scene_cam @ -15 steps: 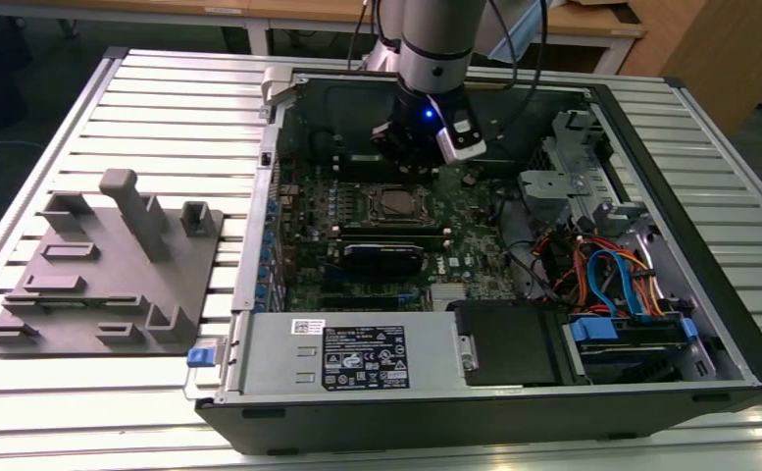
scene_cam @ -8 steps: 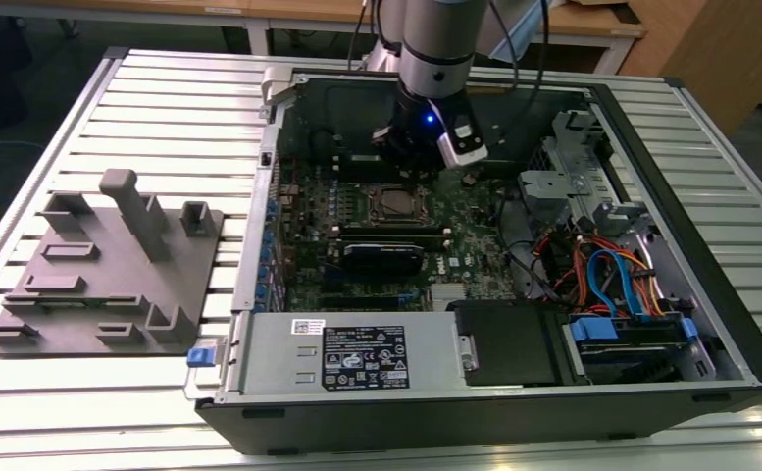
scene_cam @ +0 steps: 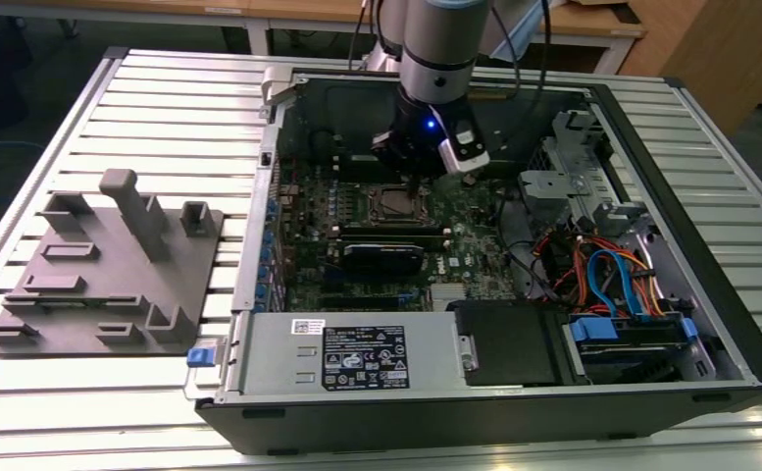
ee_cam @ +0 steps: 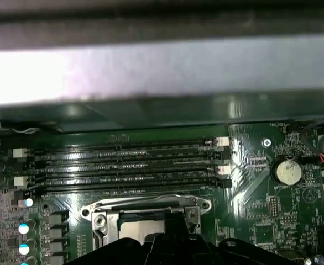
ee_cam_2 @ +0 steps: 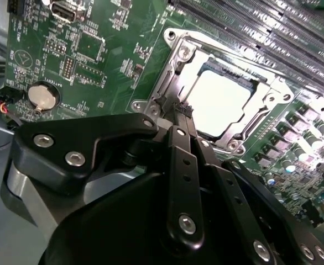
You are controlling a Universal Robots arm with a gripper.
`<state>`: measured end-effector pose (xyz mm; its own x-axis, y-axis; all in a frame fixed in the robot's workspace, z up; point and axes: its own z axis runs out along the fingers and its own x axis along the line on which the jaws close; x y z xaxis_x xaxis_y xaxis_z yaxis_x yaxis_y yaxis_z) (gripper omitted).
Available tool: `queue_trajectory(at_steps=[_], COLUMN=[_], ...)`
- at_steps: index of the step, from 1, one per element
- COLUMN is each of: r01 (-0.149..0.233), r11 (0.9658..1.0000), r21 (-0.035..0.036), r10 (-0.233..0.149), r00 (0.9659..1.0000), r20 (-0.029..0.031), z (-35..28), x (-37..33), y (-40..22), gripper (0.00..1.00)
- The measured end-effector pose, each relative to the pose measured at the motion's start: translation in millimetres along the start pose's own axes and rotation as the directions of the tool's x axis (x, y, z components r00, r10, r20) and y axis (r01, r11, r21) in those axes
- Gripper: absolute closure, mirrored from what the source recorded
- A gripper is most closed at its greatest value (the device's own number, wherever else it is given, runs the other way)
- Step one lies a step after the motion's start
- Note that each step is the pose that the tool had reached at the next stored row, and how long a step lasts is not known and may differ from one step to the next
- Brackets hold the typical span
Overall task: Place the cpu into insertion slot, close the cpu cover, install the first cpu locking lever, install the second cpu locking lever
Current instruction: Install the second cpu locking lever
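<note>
Second wrist view: cpu [ee_cam_2: 220, 102] flat in insertion slot [ee_cam_2: 176, 66], pincer [ee_cam_2: 183, 113] pinched together at rim.

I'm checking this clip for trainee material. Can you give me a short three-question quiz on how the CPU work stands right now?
1. True or false: the cpu lies in the insertion slot, with the cpu cover down around it.
2. Which is the claw nearest to in the second wrist view? A: the coin battery. B: the edge of the cpu cover. C: the blue cables.
3. Fill in: in the exterior view, the grey fixture tray stands on the exterior view's ____ of the computer case.

Key: 1 true; 2 B; 3 left.
</note>
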<state>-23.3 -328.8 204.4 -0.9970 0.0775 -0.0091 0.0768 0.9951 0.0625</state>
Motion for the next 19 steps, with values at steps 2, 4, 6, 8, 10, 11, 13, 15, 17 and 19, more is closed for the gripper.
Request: queue_trajectory(at_steps=[2, 4, 6, 8, 10, 11, 13, 15, 17, 19], r01=[0.000, 0.000, 0.000, 0.000, 0.000, 0.000, 0.000, 0.000, 0.000, 0.000], r11=[1.0000, 1.0000, 1.0000, 1.0000, 1.0000, 1.0000, 1.0000, 1.0000, 1.0000, 1.0000], r21=[0.0000, -0.0001, -0.0001, -0.0001, 0.0001, 0.0001, -0.0001, 0.0002, 0.0014, 0.0021], r10=[0.000, 0.000, 0.000, 0.000, 0.000, 0.000, 0.000, 0.000, 0.000, 0.000], r00=[1.0000, 1.0000, 1.0000, 1.0000, 1.0000, 1.0000, 1.0000, 1.0000, 1.0000, 1.0000], r20=[0.0001, 0.0001, 0.0001, 0.0001, 0.0000, 0.0000, 0.0001, 0.0000, 0.0003, 0.0003], z=[-0.1, -0.1, -0.2, -0.2, -1.3, -2.4, -5.1, -7.6, -8.2, -8.2], x=[-0.1, -0.2, -0.2, -0.3, -0.2, -0.3, -0.3, -0.3, -0.4, -0.4], y=[-1.7, -2.8, -3.2, -3.2, -3.2, -3.1, -2.9, -2.8, -2.7, -2.7], gripper=[0.89, 0.89, 0.89, 0.89, 0.89, 0.89, 0.89, 0.89, 0.89, 0.89])
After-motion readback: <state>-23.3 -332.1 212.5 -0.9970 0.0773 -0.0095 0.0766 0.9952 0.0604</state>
